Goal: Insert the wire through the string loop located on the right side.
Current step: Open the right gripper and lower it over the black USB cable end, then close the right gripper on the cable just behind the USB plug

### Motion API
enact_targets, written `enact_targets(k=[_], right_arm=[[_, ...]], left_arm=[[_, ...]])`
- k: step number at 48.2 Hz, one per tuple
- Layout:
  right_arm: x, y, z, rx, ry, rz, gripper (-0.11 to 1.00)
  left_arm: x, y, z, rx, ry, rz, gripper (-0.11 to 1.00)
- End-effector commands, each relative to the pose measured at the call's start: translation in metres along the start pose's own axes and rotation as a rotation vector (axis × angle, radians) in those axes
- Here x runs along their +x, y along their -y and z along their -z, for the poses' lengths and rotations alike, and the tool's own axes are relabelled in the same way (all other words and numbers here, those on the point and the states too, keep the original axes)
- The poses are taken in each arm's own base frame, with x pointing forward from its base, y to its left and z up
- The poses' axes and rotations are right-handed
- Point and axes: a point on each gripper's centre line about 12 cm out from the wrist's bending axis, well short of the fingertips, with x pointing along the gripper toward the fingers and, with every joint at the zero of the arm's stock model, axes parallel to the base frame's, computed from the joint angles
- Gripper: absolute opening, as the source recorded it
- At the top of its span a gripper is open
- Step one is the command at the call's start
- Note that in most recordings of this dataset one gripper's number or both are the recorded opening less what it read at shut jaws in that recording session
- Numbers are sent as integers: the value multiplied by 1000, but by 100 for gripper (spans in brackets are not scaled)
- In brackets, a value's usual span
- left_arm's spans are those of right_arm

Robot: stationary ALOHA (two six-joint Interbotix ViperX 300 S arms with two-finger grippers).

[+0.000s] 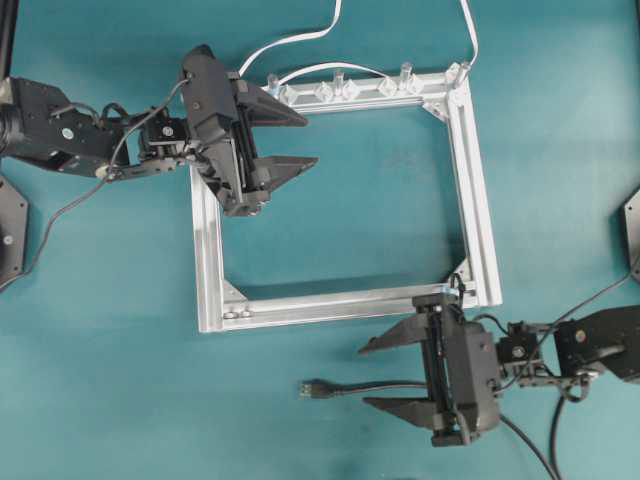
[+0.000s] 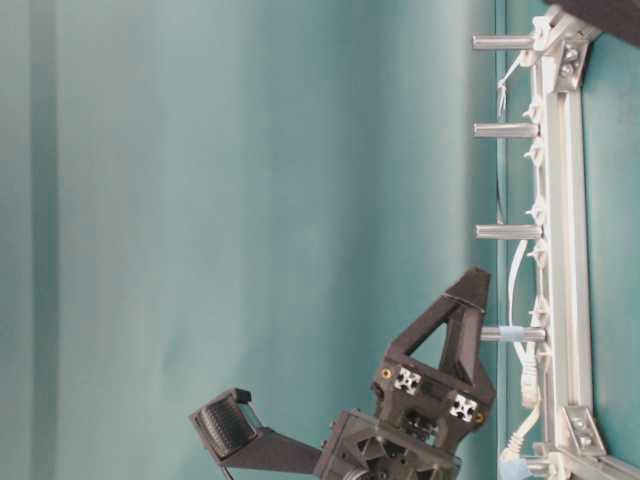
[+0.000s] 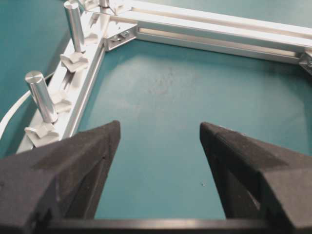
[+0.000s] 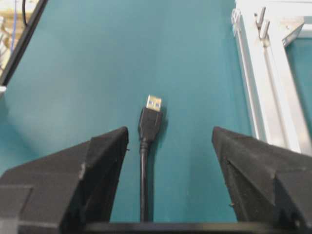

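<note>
Wire (image 1: 365, 388): a long, thin black cable with a smooth sheath, ending in a small black rectangular plug (image 4: 150, 123) with a bright metal tip, lying flat on the matte teal table surface (image 1: 110, 350) just outside the near rail of the square silver aluminium frame (image 1: 480, 200). The right gripper (image 1: 390, 377), matte black with wedge-shaped fingers faced in coarse foam, stands with its jaws spread wide on either side of the cable behind the plug, gripping nothing. The string loop cannot be made out in any view. Along the frame's far rail stand white plastic clips (image 1: 330, 90) and polished cylindrical metal posts (image 3: 41, 95); a thin white cable (image 1: 290, 40) runs past them. Over the frame's left rail, the left gripper (image 1: 300, 138) holds its jaws fully apart, empty.
</note>
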Motion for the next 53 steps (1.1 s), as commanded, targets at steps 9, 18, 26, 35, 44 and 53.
enact_targets(k=[9, 18, 26, 35, 44, 53], right_arm=[[12, -12, 11, -16, -16, -17, 80], [20, -17, 19, -24, -33, -21, 80], [24, -15, 27, -33, -51, -13, 79], [26, -13, 36, -42, -69, -6, 80], [27, -12, 39, -45, -77, -4, 80], [29, -9, 38, -42, -76, 6, 79]], left_arm=[[-3, 4, -13, -10, 41, 11, 78], [-4, 4, -13, -27, 39, 13, 78], [-3, 8, -13, -24, 40, 21, 78], [-3, 11, -12, -23, 38, 28, 78], [-3, 13, -13, -23, 39, 34, 78], [-3, 14, -13, -20, 40, 37, 77]])
